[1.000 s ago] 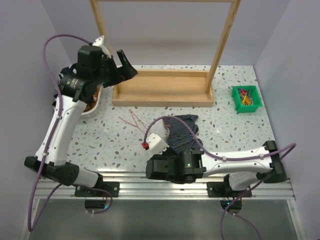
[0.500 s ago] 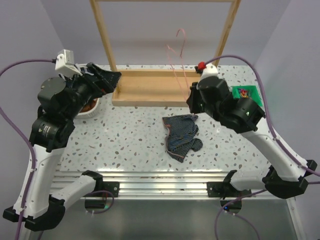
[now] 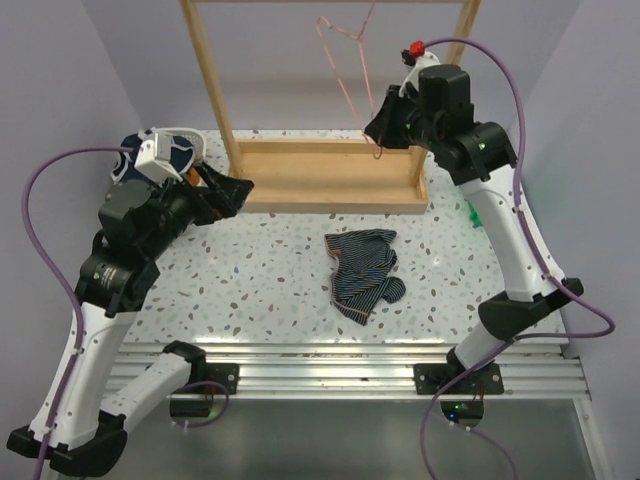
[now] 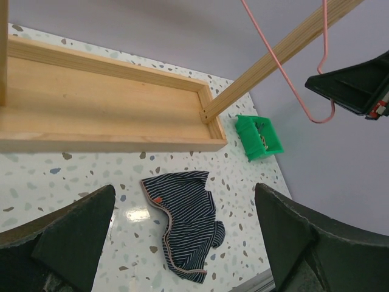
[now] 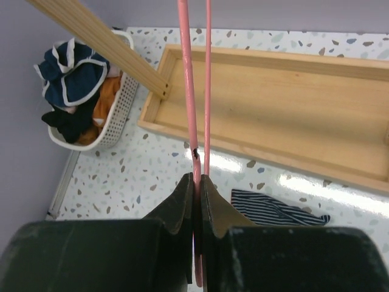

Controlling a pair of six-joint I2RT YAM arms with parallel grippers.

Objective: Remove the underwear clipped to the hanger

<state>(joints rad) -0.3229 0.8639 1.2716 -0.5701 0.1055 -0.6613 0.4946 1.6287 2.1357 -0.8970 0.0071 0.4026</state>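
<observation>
The pinstriped navy underwear [image 3: 364,272] lies crumpled on the table in front of the wooden frame, free of the hanger; it also shows in the left wrist view [image 4: 183,230] and partly in the right wrist view [image 5: 279,208]. My right gripper [image 3: 380,128] is shut on the pink wire hanger [image 3: 345,62] and holds it high up near the frame's top bar; its jaws pinch the wire [image 5: 189,121]. My left gripper [image 3: 240,190] is open and empty, above the table's left side.
The big wooden frame [image 3: 325,178] stands at the back of the table. A white basket of clothes [image 5: 91,91] sits at the back left. A green bin [image 4: 258,137] sits at the right, behind the right arm in the top view.
My right gripper has lifted the hanger higher and farther back, up to the frame's top bar. My left arm has swung a little left and forward. The underwear has not moved.
</observation>
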